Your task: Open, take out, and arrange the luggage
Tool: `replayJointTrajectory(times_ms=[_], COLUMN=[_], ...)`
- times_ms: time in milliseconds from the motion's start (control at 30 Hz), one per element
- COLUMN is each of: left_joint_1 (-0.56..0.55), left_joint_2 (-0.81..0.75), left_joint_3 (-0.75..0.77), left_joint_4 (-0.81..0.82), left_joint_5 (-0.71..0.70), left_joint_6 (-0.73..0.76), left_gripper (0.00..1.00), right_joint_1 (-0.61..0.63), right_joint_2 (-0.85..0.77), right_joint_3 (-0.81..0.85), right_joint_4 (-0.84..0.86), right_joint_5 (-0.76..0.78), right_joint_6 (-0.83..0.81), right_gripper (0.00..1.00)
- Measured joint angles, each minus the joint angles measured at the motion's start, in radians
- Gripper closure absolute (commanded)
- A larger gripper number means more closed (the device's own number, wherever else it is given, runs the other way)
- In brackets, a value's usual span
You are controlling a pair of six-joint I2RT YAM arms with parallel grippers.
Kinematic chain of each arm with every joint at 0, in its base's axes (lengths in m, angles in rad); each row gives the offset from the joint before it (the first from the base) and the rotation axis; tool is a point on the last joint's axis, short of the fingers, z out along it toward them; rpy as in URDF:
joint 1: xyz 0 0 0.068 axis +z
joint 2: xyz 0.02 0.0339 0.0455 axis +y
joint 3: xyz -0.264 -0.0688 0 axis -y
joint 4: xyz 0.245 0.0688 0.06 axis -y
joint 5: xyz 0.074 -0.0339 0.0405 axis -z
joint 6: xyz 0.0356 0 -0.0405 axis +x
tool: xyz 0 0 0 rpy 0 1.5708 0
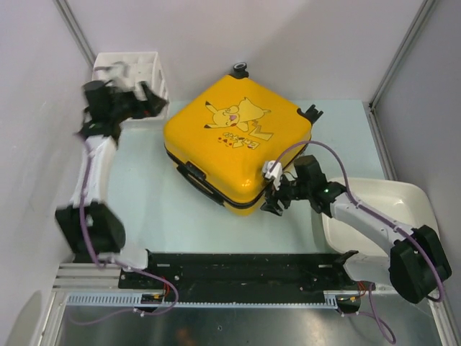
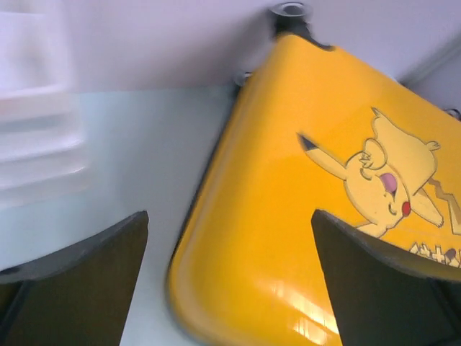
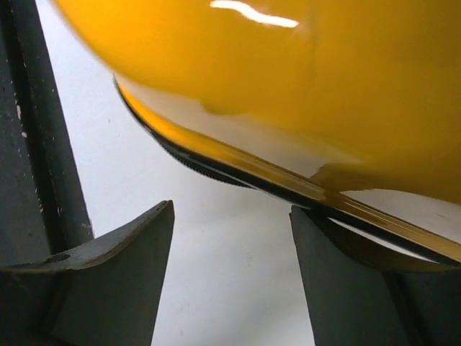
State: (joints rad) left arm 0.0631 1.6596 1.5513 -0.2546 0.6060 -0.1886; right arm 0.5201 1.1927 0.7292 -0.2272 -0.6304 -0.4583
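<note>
The luggage [image 1: 238, 140] is a yellow hard-shell suitcase with a Pikachu print, lying closed and flat on the table, turned like a diamond. Its black wheels [image 1: 239, 70] point to the back. My left gripper [image 1: 154, 101] hangs open off the case's left corner, holding nothing. In the left wrist view the luggage [image 2: 302, 202] lies beyond the open left gripper [image 2: 230, 238]. My right gripper [image 1: 274, 202] is open at the case's near right corner. In the right wrist view the right gripper [image 3: 230, 216] is above the table, one finger [image 3: 346, 288] just under the zip seam of the luggage [image 3: 288, 72].
A white plastic drawer unit [image 1: 137, 68] stands at the back left, right behind my left gripper. A white tub [image 1: 392, 205] sits at the right under my right arm. Grey walls close in the back and both sides. The black rail [image 1: 238, 270] runs along the near edge.
</note>
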Motion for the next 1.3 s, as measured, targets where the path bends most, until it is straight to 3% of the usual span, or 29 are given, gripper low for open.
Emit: replayJointTrajectory(times_ms=[100, 200, 333, 467, 567, 700, 867, 933, 1067, 1300], left_joint_1=[0.13, 0.167, 0.215, 0.264, 0.267, 0.267, 0.229, 0.181, 0.067, -0.006], left_joint_2=[-0.27, -0.521, -0.711, -0.789, -0.803, -0.795, -0.69, -0.637, -0.518, -0.379], left_joint_3=[-0.144, -0.283, -0.436, -0.609, -0.76, -0.893, -0.915, -0.913, -0.888, -0.839], left_joint_4=[0.006, 0.027, 0.019, -0.019, -0.064, -0.116, -0.121, -0.12, -0.111, -0.031], left_joint_5=[-0.094, -0.162, -0.114, -0.08, -0.063, -0.051, -0.051, -0.051, -0.048, -0.047], left_joint_6=[-0.014, -0.052, -0.134, -0.242, -0.299, -0.345, -0.353, -0.349, -0.342, -0.348], left_gripper=[0.0, 0.0, 0.01, 0.09, 0.16, 0.2, 0.26, 0.29, 0.34, 0.39], right_joint_1=[0.094, 0.199, 0.295, 0.265, 0.157, -0.107, -0.455, -0.541, -0.637, -0.661], right_joint_2=[0.037, 0.085, 0.126, 0.12, 0.073, -0.017, -0.027, -0.015, 0.021, 0.029], right_joint_3=[0.0, 0.002, 0.042, 0.103, 0.127, 0.154, 0.149, 0.134, 0.096, -0.014], right_joint_4=[0.089, 0.18, 0.228, 0.182, 0.126, 0.053, -0.035, -0.047, -0.056, 0.005], right_joint_5=[0.06, 0.106, 0.136, 0.107, 0.076, 0.076, 0.001, -0.032, -0.088, -0.12], right_joint_6=[0.019, 0.031, 0.107, 0.227, 0.292, 0.348, 0.361, 0.361, 0.349, 0.299], right_gripper=[0.22, 0.15, 0.03, 0.08, 0.1, 0.18, 0.27, 0.29, 0.31, 0.28])
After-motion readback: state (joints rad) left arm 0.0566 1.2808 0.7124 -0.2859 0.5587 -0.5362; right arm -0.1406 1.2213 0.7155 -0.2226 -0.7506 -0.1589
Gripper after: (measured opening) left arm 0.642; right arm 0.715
